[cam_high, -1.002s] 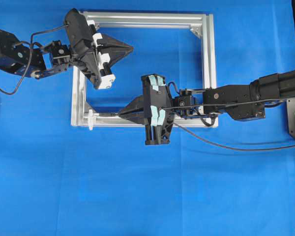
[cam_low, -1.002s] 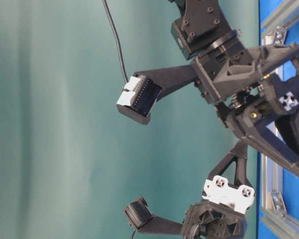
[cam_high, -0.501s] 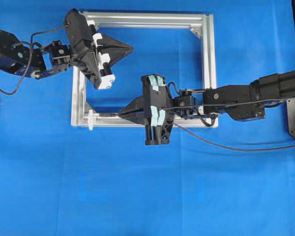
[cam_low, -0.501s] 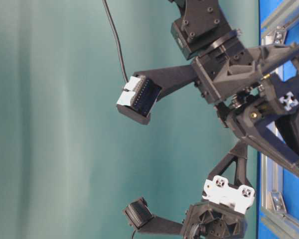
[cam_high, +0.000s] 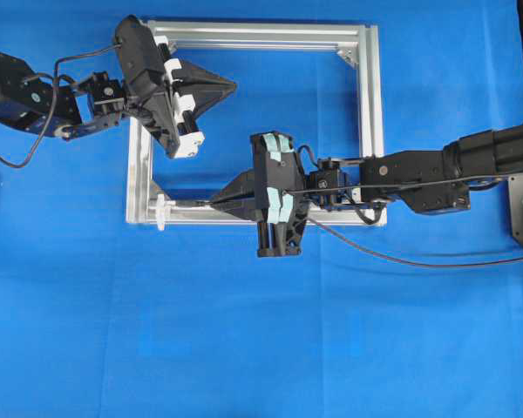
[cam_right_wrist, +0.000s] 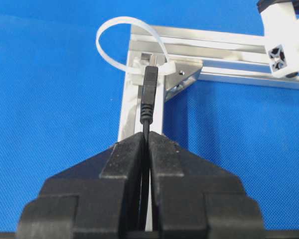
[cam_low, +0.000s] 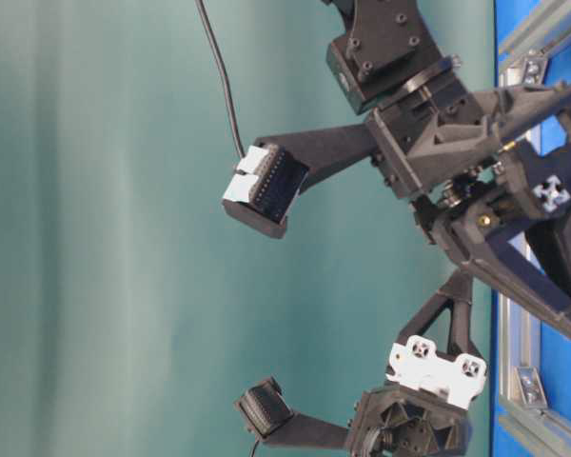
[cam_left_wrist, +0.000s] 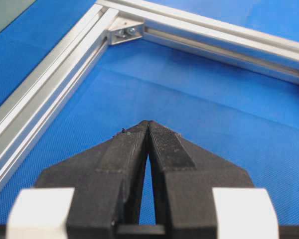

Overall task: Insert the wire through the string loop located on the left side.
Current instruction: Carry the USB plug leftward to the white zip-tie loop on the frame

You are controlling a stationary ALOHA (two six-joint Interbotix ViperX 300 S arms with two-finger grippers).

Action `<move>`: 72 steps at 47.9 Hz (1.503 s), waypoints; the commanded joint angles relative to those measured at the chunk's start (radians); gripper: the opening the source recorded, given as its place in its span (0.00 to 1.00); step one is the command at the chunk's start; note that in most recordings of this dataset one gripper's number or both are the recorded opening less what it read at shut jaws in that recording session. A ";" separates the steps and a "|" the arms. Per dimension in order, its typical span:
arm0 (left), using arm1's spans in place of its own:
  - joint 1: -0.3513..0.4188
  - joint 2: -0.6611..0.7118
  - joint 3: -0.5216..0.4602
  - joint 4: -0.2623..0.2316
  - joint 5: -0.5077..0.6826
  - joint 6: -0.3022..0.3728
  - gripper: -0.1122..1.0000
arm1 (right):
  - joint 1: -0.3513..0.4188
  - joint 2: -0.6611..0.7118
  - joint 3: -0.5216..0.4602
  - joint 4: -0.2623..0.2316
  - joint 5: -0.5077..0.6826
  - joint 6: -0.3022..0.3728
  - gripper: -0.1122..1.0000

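The wire (cam_right_wrist: 148,97) is a thin black cable with a dark plug, and my right gripper (cam_right_wrist: 148,134) is shut on it just behind the plug. The plug points at the string loop (cam_right_wrist: 165,66), a white ring standing on the frame's corner; its metal tip sits at the loop's base clasp. In the overhead view the right gripper (cam_high: 213,203) lies along the frame's lower bar, a short way right of the loop (cam_high: 161,212). The wire (cam_high: 401,258) trails off to the right. My left gripper (cam_high: 234,85) is shut and empty above the frame's upper left part, as the left wrist view (cam_left_wrist: 148,122) also shows.
The silver rectangular frame (cam_high: 370,113) lies flat on the blue mat, with triangular brackets (cam_left_wrist: 124,31) in its corners. Both arms hang over the frame, the left from the left edge, the right from the right edge.
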 commanded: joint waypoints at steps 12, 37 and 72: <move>-0.002 -0.034 -0.009 0.003 -0.006 0.000 0.10 | 0.002 -0.012 -0.025 -0.002 -0.003 0.000 0.11; -0.002 -0.034 -0.009 0.003 -0.005 0.002 0.10 | 0.006 0.057 -0.127 -0.005 0.008 -0.005 0.11; -0.002 -0.034 -0.008 0.003 -0.006 0.002 0.10 | 0.006 0.138 -0.245 -0.008 0.020 -0.009 0.11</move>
